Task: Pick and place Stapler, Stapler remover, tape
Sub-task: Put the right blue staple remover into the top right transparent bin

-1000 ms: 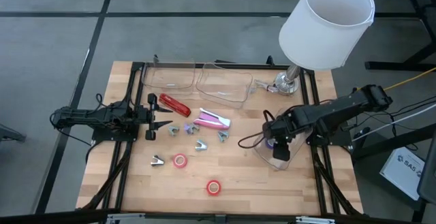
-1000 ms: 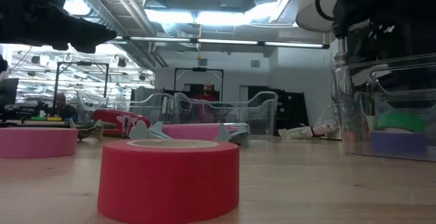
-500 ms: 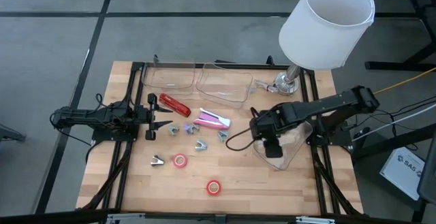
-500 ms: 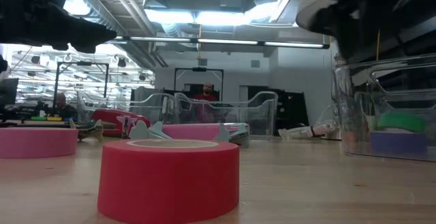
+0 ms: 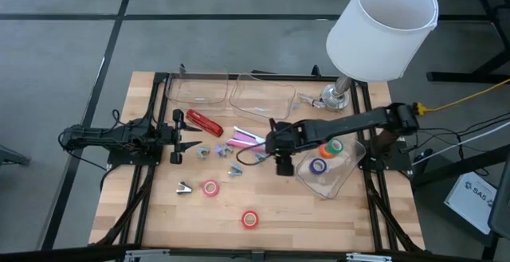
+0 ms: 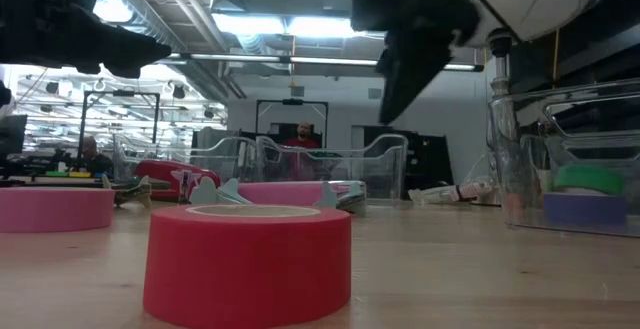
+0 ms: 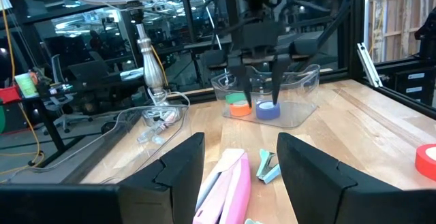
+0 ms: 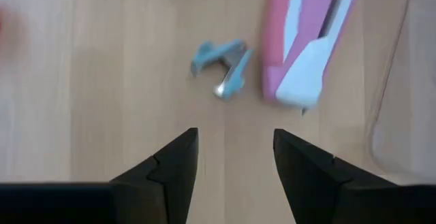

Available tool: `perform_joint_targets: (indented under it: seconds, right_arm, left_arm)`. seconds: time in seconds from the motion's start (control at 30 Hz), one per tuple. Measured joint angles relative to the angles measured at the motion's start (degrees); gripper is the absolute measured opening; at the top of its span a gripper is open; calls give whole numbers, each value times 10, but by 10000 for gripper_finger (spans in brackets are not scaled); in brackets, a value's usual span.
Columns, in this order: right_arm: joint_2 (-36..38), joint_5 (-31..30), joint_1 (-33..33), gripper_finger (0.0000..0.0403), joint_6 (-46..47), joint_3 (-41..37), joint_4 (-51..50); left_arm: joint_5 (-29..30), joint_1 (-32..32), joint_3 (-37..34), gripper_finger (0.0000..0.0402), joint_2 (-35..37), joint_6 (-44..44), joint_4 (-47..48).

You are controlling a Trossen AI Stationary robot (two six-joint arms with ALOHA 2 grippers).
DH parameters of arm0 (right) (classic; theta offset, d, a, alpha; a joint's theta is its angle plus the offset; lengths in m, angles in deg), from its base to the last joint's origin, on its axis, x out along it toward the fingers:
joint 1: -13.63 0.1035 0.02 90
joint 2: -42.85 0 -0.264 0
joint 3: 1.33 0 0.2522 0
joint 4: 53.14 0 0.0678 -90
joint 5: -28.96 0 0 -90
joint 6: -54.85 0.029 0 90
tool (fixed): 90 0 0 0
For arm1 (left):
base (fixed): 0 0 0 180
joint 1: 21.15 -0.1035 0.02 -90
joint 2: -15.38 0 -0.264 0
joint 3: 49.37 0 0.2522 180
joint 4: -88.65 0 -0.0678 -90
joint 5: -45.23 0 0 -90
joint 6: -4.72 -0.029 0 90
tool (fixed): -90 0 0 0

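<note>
The right gripper [image 5: 284, 166], fingers apart and empty, hovers at frame centre beside the pink-and-white stapler [image 5: 247, 140]. Green, orange and purple tape rolls [image 5: 320, 166] lie in the clear tray [image 5: 344, 176] centre-right. The left gripper [image 5: 180, 142] waits centre-left, fingers apart.

Only "SAS" reads, on a white box [image 5: 472, 193] beside the table.

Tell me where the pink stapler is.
High view: the pink stapler lies mid-table, right of the red stapler, beside the open right gripper.
</note>
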Motion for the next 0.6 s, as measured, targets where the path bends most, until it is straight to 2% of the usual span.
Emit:
perform_joint_targets:
  seconds: [0.4, 0.6]
  right_arm:
    - [-74, 29, -26, 190, 142, 0, 77]
    - [-98, 52, -27, 150, 201, 0, 101]
  left_arm:
    - [0, 0, 0, 182, 0, 0, 0]
    - [0, 0, 0, 182, 0, 0, 0]
